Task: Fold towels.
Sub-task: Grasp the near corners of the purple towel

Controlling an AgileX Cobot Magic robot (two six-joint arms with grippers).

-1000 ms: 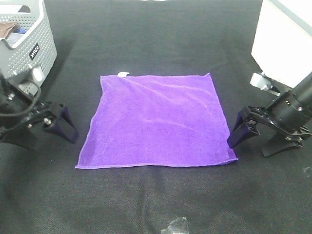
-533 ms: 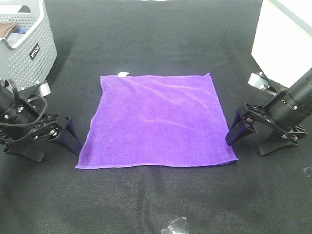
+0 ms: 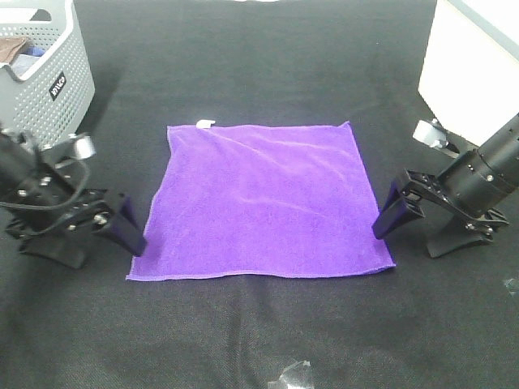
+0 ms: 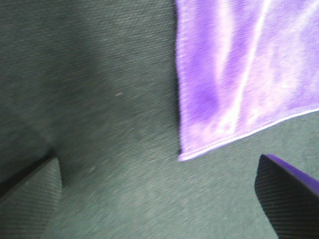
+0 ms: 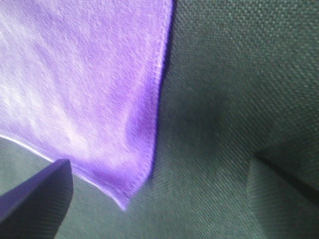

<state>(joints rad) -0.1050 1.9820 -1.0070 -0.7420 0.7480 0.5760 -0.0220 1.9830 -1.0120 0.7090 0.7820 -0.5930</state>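
Near edge, middle: a small crumpled clear scrap [image 3: 292,375] on the black cloth-covered counter [image 3: 259,332].

Purple towel [image 3: 259,203] is spread flat and unfolded in one layer at the middle of the counter, roughly square. Its near hem runs parallel to the near edge, and a few soft creases cross the far half.

Left gripper [image 3: 89,241] is low on the counter toward the left edge, level with the towel's near left corner. The jaws stand wide apart, nothing between them. The inner finger, dark with a purple sheen, is just beside the towel's left hem. The left wrist view shows that corner lying between the two fingertips, with a strip of bare counter between hem and finger.

Right gripper [image 3: 422,227] is toward the right edge, level with the towel's near right corner. Jaws wide apart here too, holding nothing. The inner finger is close against the right hem. In the right wrist view the fingertip overlaps the near hem; contact cannot be told.

Far hem: a small white tag [image 3: 206,123] at the towel's far left corner.

Far left corner: grey perforated basket [image 3: 57,89] with brown and blue cloth [image 3: 15,50] showing inside.

Far right corner: a white box-like object [image 3: 470,73], cut off by the frame.
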